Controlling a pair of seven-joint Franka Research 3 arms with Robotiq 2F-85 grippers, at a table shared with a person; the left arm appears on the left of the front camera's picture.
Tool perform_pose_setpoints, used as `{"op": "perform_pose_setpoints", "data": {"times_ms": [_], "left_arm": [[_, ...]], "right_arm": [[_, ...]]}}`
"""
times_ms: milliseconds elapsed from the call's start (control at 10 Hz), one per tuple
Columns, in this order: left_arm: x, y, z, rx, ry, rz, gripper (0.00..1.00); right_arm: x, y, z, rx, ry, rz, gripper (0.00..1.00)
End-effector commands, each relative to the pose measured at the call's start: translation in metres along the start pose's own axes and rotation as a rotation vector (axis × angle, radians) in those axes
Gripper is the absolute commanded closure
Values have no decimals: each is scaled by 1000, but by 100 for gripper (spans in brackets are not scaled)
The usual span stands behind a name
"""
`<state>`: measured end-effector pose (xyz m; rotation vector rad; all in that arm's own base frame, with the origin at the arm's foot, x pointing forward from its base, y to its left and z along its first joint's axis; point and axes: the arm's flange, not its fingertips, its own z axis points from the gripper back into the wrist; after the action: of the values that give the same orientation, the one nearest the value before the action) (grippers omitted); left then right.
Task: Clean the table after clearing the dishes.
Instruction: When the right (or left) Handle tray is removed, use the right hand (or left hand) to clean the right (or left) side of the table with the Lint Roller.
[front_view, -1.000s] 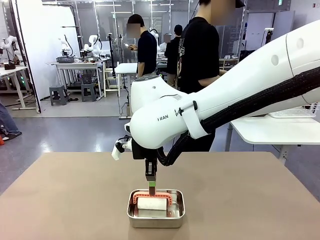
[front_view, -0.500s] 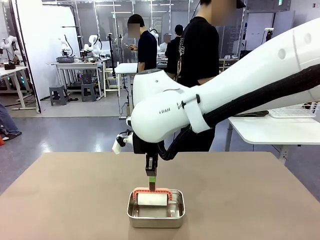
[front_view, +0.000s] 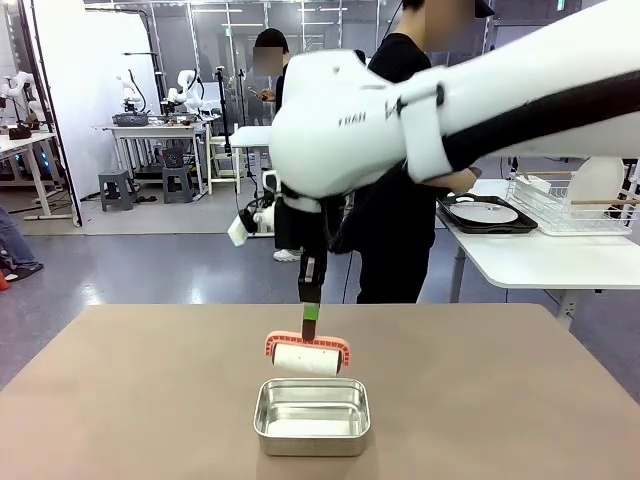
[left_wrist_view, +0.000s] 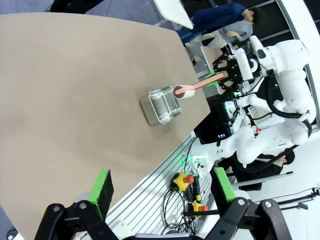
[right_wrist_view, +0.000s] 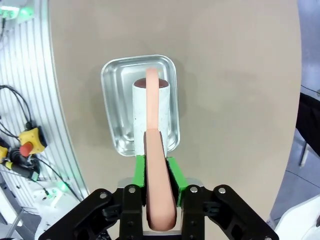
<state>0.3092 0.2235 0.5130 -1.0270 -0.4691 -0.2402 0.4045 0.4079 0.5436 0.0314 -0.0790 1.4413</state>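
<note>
Above the cleared tan table (front_view: 120, 400), the robot's right arm (front_view: 480, 100) has risen within the last second. It has drawn the pink-framed roller (front_view: 307, 358) out of the steel pan (front_view: 312, 418), where its white drum lay a moment ago. The roller now hangs free just over the pan's far rim. The right gripper (front_view: 309, 318) is clamped tight on the roller's pink handle, green pads pressed to either side. The left gripper (left_wrist_view: 162, 186) waits well off to the side, jaws wide and holding nothing.

With the tool in the air, the wiping of the tabletop looks ready to begin. The clearing appears done: a white plate (front_view: 487, 214) sits on its dark tray (front_view: 450, 207) on the white side table (front_view: 540, 262), beside a wire rack (front_view: 565, 205).

The only writing is the maker's lettering (front_view: 352, 118) on the arm's shell, cut short and read as "FRAN" at best.
</note>
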Motion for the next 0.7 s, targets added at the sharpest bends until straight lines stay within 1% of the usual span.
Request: {"op": "perform_pose_setpoints", "data": {"times_ms": [0,100,200,300,400,500,600], "left_arm": [[-3,-2,3,-4,-2,-11,0],[-3,-2,3,-4,-2,-11,0],[-3,-2,3,-4,-2,-11,0],[-3,-2,3,-4,-2,-11,0],[-3,-2,3,-4,-2,-11,0],[-3,-2,3,-4,-2,-11,0],[-3,-2,3,-4,-2,-11,0]], "right_arm": [[-14,-5,10,53,12,-33,100],[-28,-14,19,68,31,-115,100],[-52,-31,24,81,6,-232,100],[-89,-49,23,133,-28,-396,100],[-110,-58,19,132,-28,-498,100],[-144,-72,12,111,-11,-659,100],[-167,-80,6,146,-46,-734,100]]}}
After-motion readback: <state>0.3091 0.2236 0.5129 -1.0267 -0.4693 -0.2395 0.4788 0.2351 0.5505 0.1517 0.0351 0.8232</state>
